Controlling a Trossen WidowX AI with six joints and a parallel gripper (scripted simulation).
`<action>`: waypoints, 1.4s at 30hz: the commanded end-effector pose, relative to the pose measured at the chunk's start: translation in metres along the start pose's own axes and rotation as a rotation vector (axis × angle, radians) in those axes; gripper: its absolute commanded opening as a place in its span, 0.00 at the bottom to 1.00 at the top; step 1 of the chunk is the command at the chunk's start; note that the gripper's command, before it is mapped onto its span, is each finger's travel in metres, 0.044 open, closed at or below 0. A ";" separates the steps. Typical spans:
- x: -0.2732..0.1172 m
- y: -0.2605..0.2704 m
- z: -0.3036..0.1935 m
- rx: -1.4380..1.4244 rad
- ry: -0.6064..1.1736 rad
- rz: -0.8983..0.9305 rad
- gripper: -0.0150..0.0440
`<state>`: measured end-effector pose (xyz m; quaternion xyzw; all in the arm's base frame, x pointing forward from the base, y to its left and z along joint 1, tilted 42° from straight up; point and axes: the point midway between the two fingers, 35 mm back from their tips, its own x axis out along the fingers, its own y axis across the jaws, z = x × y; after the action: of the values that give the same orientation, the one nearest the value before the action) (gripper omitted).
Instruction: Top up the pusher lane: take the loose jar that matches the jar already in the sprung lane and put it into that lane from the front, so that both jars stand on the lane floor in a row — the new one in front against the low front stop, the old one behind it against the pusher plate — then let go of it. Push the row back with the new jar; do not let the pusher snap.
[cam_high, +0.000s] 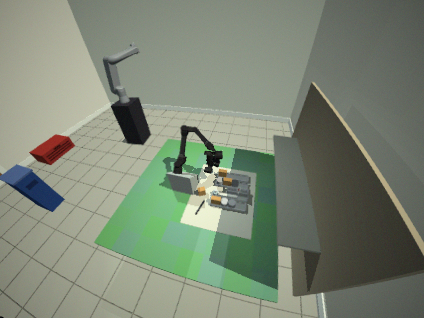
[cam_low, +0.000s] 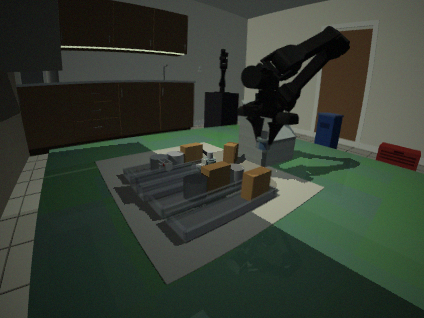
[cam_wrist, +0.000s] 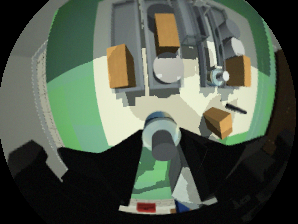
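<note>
My gripper (cam_high: 208, 170) (cam_low: 262, 144) (cam_wrist: 160, 131) is shut on a small clear jar with a blue band and a dark grey lid. This held jar (cam_wrist: 159, 125) is upright between the fingertips and looks raised above the mat, in front of the lanes. In the exterior view the fingers partly cover it. A similar clear jar with a pale lid (cam_low: 210, 157) (cam_wrist: 218, 76) stands at the front part of a narrow lane, to the right in the wrist view. The pusher plate behind it cannot be made out clearly.
Orange blocks (cam_low: 256, 183) (cam_wrist: 121, 67) stand at the other lanes, and another orange block (cam_wrist: 218, 122) stands in front. A wide pale cylinder (cam_wrist: 168, 67) stands at a neighbouring lane's front. A dark pen-like stick (cam_high: 200, 207) (cam_wrist: 236, 108) and a grey box (cam_high: 182, 183) are nearby.
</note>
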<state>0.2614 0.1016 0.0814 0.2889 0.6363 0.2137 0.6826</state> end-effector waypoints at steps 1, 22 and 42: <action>-0.008 0.002 -0.002 -0.006 -0.001 0.006 0.25; 0.021 -0.086 0.033 -0.019 -0.002 -0.008 0.25; 0.046 -0.157 0.035 -0.029 -0.002 -0.001 0.25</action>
<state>0.2882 0.0128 -0.0526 0.2816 0.6339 0.2209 0.6856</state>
